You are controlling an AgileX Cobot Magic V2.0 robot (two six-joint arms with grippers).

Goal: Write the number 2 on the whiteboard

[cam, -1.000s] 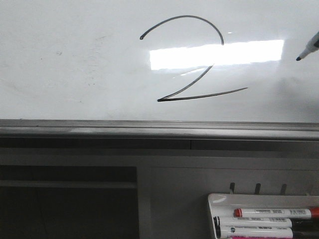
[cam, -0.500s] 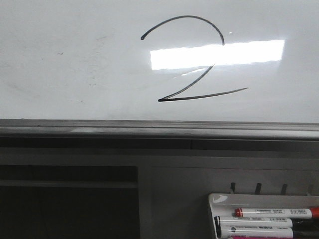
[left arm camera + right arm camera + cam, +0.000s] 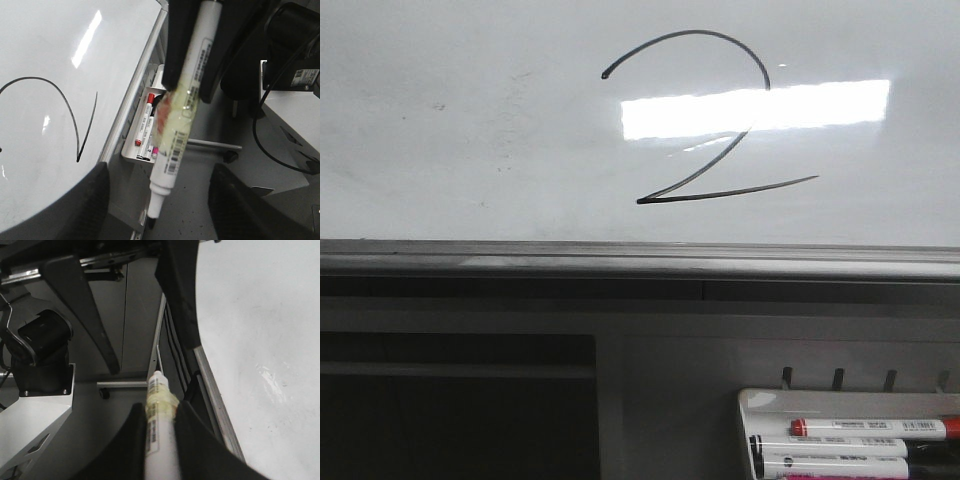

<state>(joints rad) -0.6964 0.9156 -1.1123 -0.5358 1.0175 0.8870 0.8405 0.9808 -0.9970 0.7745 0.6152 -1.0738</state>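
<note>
Thin black hand-drawn 2 (image 3: pixel 710 120) sat centre-right on glossy white whiteboard (image 3: pixel 470 120) | left gripper (image 3: pixel 155 200) fingers spread, end of right gripper's pen between | right gripper (image 3: pixel 160 440) pinched taped white pen (image 3: pixel 160 420)

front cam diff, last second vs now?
A black marker tip that showed at the right edge of the front view, beside the number 2, has gone out of frame. The number 2 on the whiteboard is unchanged, and the marker tray below with its markers sits as before.
</note>
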